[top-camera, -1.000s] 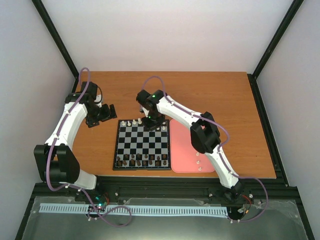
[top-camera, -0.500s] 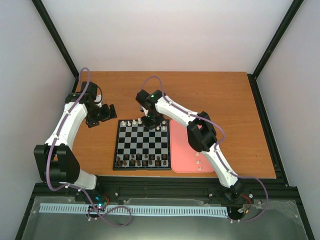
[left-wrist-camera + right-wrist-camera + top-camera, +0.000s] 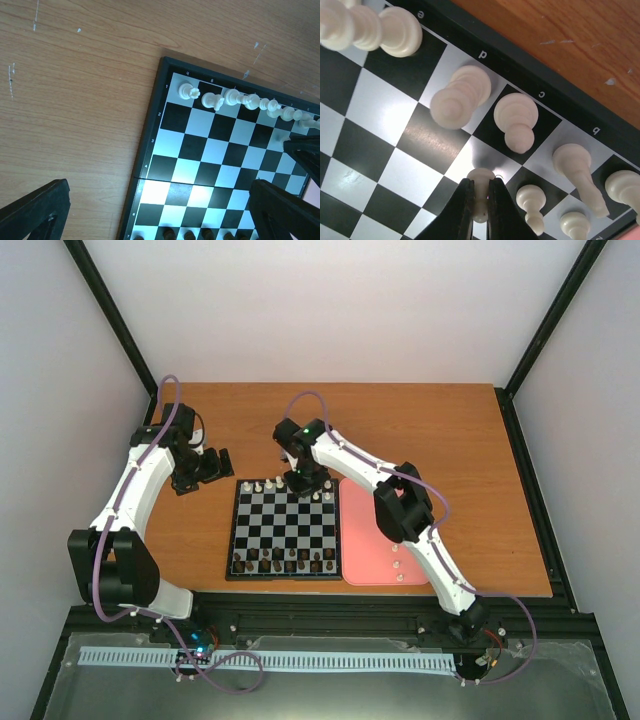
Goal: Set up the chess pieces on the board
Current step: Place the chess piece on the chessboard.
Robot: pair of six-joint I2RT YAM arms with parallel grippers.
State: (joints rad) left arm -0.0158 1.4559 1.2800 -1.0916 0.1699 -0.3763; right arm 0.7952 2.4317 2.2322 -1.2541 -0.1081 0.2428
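Chess pieces [image 3: 235, 97]: white set. The back row runs along the far edge of the board [image 3: 231, 530], with a few pawns in front of it toward the board's right side. More white pieces wait on the pink tray [image 3: 375, 540], which touches the board's right edge.
Dark pieces [image 3: 285, 562]: stand along the board's near edge.
Right gripper [image 3: 481, 184]: fingers pressed together on a white pawn [image 3: 482, 175]. They hold it by the stem, with the base just clear of the tips. Judged reason: a narrow pinch keeps the fingers off neighbouring pieces.
Pawn position: over the pale second-row square in front of the piece on file c, just beside the pawns already standing toward file b. Cannot tell whether it touches the board.
Left gripper [image 3: 205, 468]: jaws spread wide, holding nothing, above the table [image 3: 430, 440] off the board's far-left corner. Judged parked there to leave the working arm room.
Step (judged): seating this pawn. The second row is not yet full.
Right wrist view only: shows the pinch itself and the file letters on the board's border.
Left wrist view only: shows the whole white back row from the corner, and the bare middle squares.
Top view only: shows both arms, the tray and the dark side, but the pawn is hidden under the gripper.
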